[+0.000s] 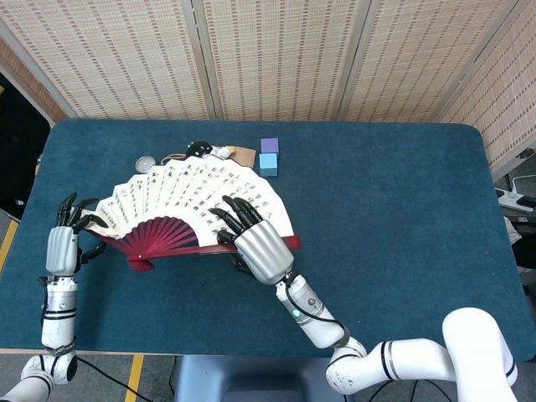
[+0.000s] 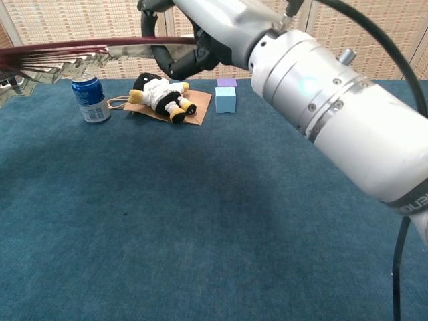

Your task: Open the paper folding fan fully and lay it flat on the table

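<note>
the white paper folding fan with red ribs is spread wide and held level above the blue cloth table, seen edge-on in the chest view. the right hand grips its right end rib, fingers curled over the top and thumb underneath. the left hand is at the fan's left edge, fingers apart; whether it holds the paper cannot be told. behind the fan stand a blue drink can, a black-and-white plush doll on a brown paper piece, and light blue and purple cubes.
</note>
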Tool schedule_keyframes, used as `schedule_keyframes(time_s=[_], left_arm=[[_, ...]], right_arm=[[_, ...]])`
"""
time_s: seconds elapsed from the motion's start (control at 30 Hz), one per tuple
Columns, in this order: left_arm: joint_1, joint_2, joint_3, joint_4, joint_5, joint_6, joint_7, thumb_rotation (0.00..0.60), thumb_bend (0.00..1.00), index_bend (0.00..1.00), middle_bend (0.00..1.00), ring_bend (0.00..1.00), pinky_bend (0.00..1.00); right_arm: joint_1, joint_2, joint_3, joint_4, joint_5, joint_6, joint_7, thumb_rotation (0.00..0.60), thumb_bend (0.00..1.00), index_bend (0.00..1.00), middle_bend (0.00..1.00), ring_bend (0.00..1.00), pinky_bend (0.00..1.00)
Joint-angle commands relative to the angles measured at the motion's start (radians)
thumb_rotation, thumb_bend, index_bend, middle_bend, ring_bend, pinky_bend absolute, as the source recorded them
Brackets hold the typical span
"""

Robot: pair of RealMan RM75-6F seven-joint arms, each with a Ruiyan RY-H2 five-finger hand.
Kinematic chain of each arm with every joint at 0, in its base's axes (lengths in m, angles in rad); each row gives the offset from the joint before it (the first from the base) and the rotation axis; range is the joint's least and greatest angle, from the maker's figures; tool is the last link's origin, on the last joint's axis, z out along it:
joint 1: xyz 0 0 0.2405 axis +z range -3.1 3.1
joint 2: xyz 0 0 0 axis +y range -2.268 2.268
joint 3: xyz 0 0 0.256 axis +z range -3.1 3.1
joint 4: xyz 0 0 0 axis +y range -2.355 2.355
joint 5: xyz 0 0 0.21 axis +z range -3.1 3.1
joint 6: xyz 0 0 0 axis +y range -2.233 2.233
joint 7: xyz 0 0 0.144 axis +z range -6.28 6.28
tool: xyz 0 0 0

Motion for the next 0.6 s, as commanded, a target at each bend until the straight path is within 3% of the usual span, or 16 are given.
schedule_keyframes(time_s=[0.03, 0.3, 0.6], left_arm=[[-0.006, -0.046, 0.015, 0.081, 0.005, 0.011, -0.011, 0.600, 0.63, 0.59, 0.18, 0.00, 0.04], [0.010, -0.088, 0.045, 0.175, 0.010, -0.003, -0.042, 0.600, 0.61, 0.46, 0.17, 0.00, 0.04], [0.057, -0.121, 0.125, 0.228, 0.062, 0.005, -0.029, 0.600, 0.59, 0.29, 0.15, 0.00, 0.04]], right_arm=[[-0.024, -0.006, -0.017, 0.019, -0.016, 0.006, 0.017, 0.600, 0.60, 0.59, 0.16, 0.00, 0.12], [-0.118, -0.012, -0.106, 0.041, -0.078, 0.073, -0.015, 0.600, 0.60, 0.51, 0.16, 0.00, 0.12], [-0.219, -0.079, -0.185, 0.167, -0.143, 0.131, 0.055, 0.600, 0.60, 0.43, 0.16, 0.00, 0.12]])
